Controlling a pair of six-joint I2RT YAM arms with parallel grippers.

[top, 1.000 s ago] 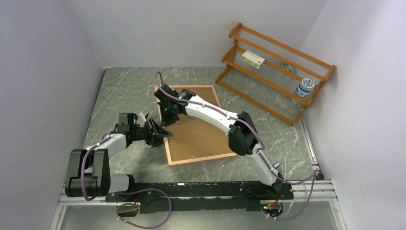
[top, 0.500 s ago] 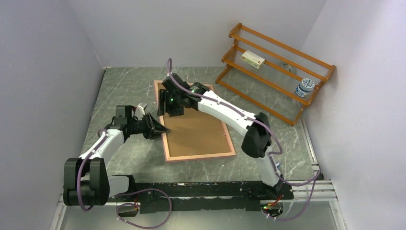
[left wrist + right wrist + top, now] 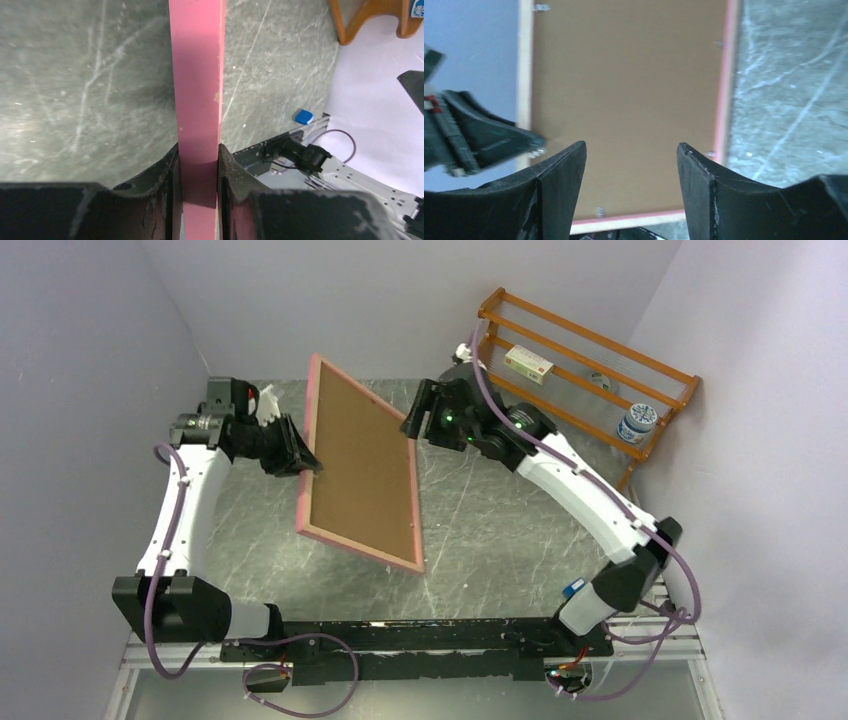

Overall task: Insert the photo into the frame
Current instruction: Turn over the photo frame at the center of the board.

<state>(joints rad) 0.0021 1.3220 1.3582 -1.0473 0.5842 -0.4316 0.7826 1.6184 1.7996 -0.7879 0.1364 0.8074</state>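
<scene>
The frame [image 3: 358,550] is lifted off the table and stands steeply tilted, its pink rim around a brown backing board [image 3: 362,470] that faces the camera. My left gripper [image 3: 300,462] is shut on the frame's left edge. In the left wrist view the pink edge [image 3: 197,75] runs straight between the two fingers [image 3: 198,147]. My right gripper [image 3: 412,420] hangs open just right of the frame's upper right edge, touching nothing. In the right wrist view its open fingers [image 3: 631,145] face the backing board [image 3: 624,75] and pink rim [image 3: 722,100]. The photo is out of view.
An orange wooden rack [image 3: 575,370] leans at the back right wall, carrying a small box [image 3: 529,363] and a jar [image 3: 637,423]. Grey walls close in on the left, back and right. The arms' mounting rail [image 3: 420,635] runs along the near edge.
The frame lay flat on the table; my left gripper closed on its left edge and raised it to a steep tilt. My right gripper opened and drew back to the right.
</scene>
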